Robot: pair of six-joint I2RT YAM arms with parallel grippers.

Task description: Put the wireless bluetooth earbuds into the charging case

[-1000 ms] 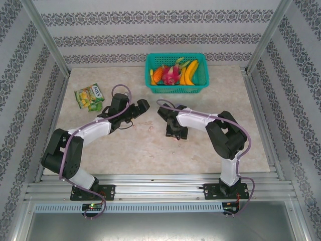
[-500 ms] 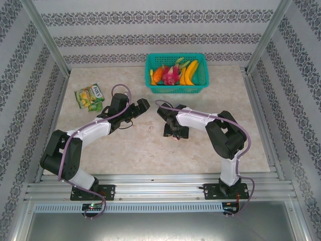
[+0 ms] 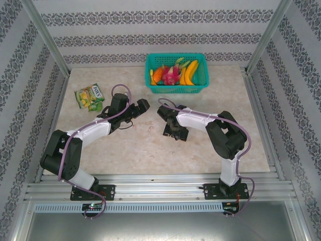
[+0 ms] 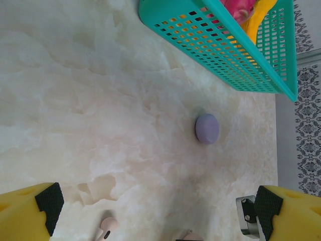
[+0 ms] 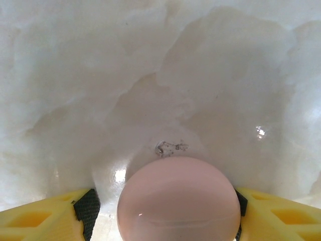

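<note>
A pink earbud (image 4: 107, 226) lies on the table (image 4: 100, 100) at the 6 o'clock edge of the left wrist view. The left gripper (image 4: 158, 203) is above it, fingers wide apart. A purple case (image 4: 206, 128) lies between 1 and 2 o'clock from the earbud, with the basket (image 4: 220, 55) beyond. The right gripper (image 5: 163, 211) straddles a pink case (image 5: 178, 201); whether it is clamped cannot be determined.

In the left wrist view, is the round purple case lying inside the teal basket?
No, the purple case lies closed on the bare table, apart from the teal basket.

Pink round case (image 5: 178, 201) cut off at my right wrist view's lower edge, pale pink earbud (image 4: 106, 229) clipped at the left wrist view's bottom (I see part only), teal basket (image 4: 220, 45) cropped too.
</note>
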